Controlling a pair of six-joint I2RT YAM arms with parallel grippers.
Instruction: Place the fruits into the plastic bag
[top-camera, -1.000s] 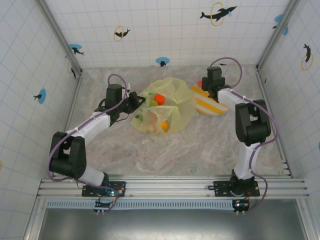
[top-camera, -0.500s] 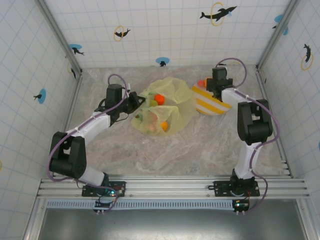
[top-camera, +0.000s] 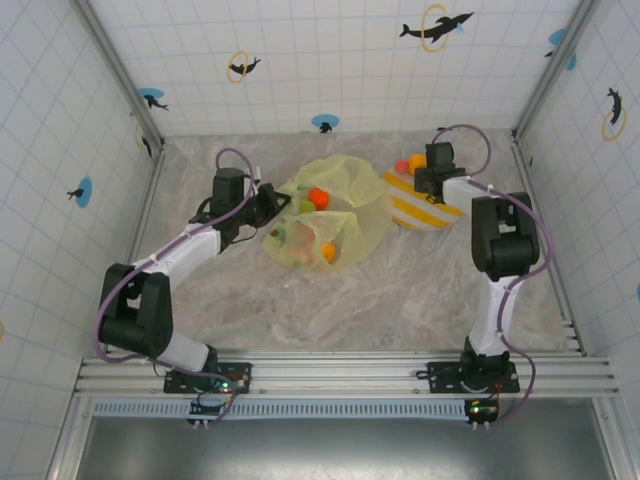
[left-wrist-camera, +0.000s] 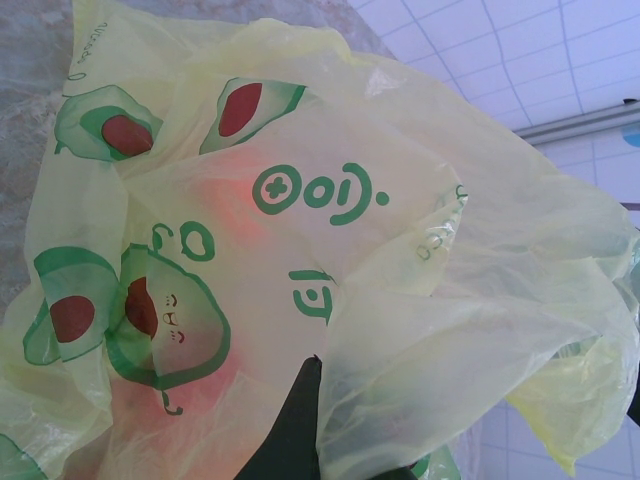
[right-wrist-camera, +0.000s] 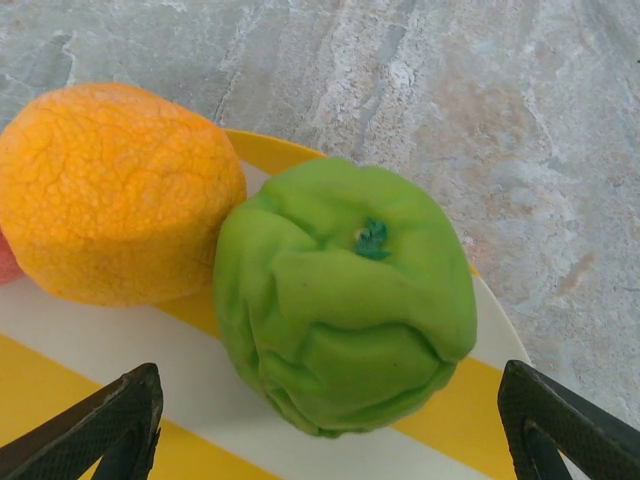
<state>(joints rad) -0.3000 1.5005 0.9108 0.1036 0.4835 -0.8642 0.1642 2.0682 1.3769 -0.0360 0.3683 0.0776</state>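
The plastic bag, yellow-green with avocado prints, lies mid-table. Through it show four of the fruits, an orange, a red-orange one, a green one and a pinkish-red one. My left gripper is shut on the bag's left edge; in the left wrist view one dark finger pinches the plastic bag. My right gripper hovers open over the striped plate's far end. In the right wrist view a green apple sits between the wide-apart fingers, untouched, with an orange beside it.
The round yellow-and-white striped plate lies right of the bag, with a red fruit and an orange at its far rim. Tiled walls close in the marble table on three sides.
My right gripper shifted slightly right over the plate's far end, uncovering the orange there, and its jaws opened wider. The left arm and bag stayed still.
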